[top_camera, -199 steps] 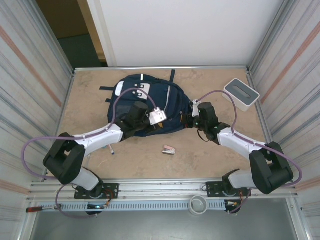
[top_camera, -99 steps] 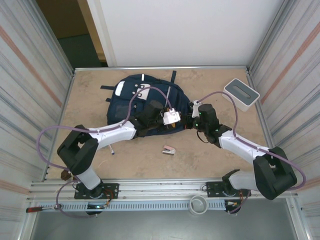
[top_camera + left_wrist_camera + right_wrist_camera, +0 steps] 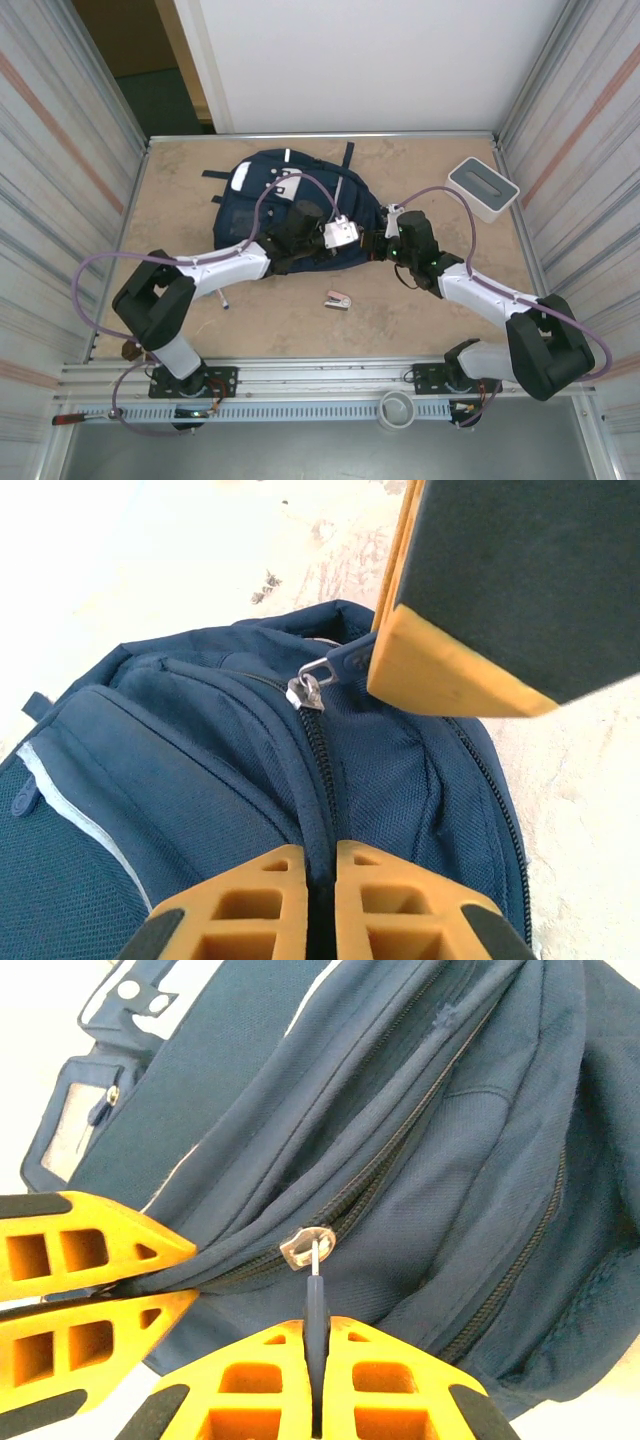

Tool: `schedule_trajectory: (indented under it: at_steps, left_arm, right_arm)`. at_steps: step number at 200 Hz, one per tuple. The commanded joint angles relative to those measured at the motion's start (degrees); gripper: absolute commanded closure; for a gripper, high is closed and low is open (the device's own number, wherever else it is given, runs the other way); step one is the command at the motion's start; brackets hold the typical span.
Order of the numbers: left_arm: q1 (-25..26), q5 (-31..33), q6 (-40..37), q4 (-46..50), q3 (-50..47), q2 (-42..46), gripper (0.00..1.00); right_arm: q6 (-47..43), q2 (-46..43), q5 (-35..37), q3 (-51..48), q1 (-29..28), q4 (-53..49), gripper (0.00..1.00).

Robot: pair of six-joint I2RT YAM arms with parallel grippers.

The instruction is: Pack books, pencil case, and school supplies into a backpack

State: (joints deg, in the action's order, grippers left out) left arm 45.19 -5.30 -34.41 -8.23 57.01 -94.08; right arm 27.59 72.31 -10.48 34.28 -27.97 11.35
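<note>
Top view: both gripper tips hard to make out against the one backpack, lying far-centre on the table; one stapler near its front edge; one pen, tiny, beside the left arm; one white box far right; wrist views show more: left gripper pinched tight on a fabric fold by the zip; right gripper clamped on the zipper pull.

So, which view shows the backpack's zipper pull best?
The right wrist view: the zipper pull sits centred and large, pinched in the right tool. The left wrist view shows it smaller, partly behind that tool. The top view is too far to make it out.
</note>
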Motion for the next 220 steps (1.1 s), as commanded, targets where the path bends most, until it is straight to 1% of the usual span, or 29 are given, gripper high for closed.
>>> schedule_trajectory:
  at_steps: [1, 44, 76, 87, 109, 122, 134, 152, 190, 220]
  left_arm:
    - [-2.22, -0.92, 1.25, -0.31, -2.82, 4.50, 1.00]
    - [-6.12, -5.13, 4.63, -2.73, -9.39, 11.05, 1.00]
    - [-9.98, -6.62, 7.43, -4.10, -14.05, 14.96, 1.00]
    - [-10.79, -6.69, 8.24, -4.43, -15.12, 15.73, 0.93]
    - [-10.92, -7.71, 9.71, -3.06, -14.64, 15.88, 0.70]
    - [-10.01, -8.06, 10.50, -1.91, -13.26, 15.64, 0.60]
    - [-8.10, -6.77, 10.21, -1.83, -12.26, 15.38, 0.52]
    - [-4.54, -4.20, 8.53, -1.47, -10.25, 14.24, 0.44]
    - [-0.03, -1.08, 5.66, 0.18, -4.08, 8.10, 0.41]
    - [1.31, -0.17, 4.36, 0.92, -0.32, 3.42, 0.41]
  right_arm:
    - [-0.43, 1.01, 4.04, 2.54, 1.93, -2.47, 1.00]
    - [0.53, 6.95, 6.83, 7.46, 4.47, -5.28, 1.00]
    - [0.37, 10.57, 6.46, 10.18, 4.96, -5.40, 1.00]
    - [0.34, 10.92, 5.36, 10.20, 4.81, -4.36, 1.00]
    - [0.39, 10.54, 3.49, 9.71, 4.07, -2.03, 1.00]
    - [0.35, 10.07, 2.56, 9.39, 3.58, -0.98, 1.00]
    - [0.57, 9.24, 1.78, 8.93, 3.11, -0.10, 1.00]
    - [0.77, 7.84, 0.70, 8.28, 2.51, 1.17, 1.00]
    - [1.10, 4.62, -0.14, 6.97, 1.62, 2.41, 1.00]
    - [1.52, 2.28, -0.37, 6.43, 1.34, 2.17, 1.00]
